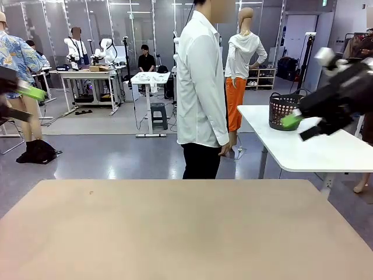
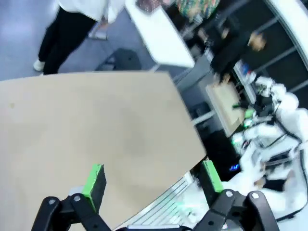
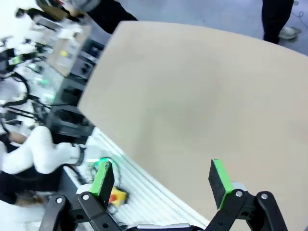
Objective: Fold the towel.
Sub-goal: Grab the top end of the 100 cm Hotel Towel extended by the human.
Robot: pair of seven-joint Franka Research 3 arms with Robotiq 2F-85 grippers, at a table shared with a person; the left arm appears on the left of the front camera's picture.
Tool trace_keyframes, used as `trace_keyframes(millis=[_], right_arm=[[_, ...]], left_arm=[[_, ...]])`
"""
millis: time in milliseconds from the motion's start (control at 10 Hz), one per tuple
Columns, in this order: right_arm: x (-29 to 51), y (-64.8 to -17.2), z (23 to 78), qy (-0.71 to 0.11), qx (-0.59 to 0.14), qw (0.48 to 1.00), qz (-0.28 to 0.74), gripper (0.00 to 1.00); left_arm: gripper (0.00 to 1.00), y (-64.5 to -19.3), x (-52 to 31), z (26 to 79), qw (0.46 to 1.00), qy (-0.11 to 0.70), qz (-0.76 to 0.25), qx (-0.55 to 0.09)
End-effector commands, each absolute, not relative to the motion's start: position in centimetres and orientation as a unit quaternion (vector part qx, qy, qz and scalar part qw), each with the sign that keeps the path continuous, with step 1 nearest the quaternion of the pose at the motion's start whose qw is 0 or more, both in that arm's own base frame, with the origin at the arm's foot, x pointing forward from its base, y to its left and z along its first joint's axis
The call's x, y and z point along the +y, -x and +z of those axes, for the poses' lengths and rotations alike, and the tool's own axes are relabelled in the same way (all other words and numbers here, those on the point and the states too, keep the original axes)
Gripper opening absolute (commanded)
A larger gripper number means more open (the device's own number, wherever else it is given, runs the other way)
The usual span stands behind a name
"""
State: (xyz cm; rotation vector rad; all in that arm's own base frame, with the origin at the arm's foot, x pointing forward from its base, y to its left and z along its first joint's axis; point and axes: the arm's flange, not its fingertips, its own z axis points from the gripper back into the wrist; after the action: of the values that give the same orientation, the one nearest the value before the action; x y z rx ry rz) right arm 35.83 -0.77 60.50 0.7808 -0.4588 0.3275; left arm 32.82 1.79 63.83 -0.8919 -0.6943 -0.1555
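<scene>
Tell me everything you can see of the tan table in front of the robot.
The table has a broad, flat tan top, matte and board-like, with a small dark speck near its far left. A person in a white shirt stands beyond its far edge. The left gripper and right gripper hang open above it, not touching.

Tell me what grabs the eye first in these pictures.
A person in a white shirt stands at the far side of the broad tan table. The left claw and the right claw hang open above its near corners, green pads spread wide. Behind on the right, a dark basket sits on a white table.
</scene>
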Motion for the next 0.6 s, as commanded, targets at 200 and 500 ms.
trace_keyframes(millis=[200,500], right_arm=[[-12.8,-32.0,57.2,-0.518,-0.256,0.812,0.079,1.00],[-19.7,-27.6,53.3,-0.559,-0.308,0.770,0.011,1.00]], left_arm=[[1.00,-26.7,12.9,59.7,0.759,0.502,0.054,-0.412],[1.00,-22.2,17.8,56.0,0.730,0.499,0.126,-0.451]])
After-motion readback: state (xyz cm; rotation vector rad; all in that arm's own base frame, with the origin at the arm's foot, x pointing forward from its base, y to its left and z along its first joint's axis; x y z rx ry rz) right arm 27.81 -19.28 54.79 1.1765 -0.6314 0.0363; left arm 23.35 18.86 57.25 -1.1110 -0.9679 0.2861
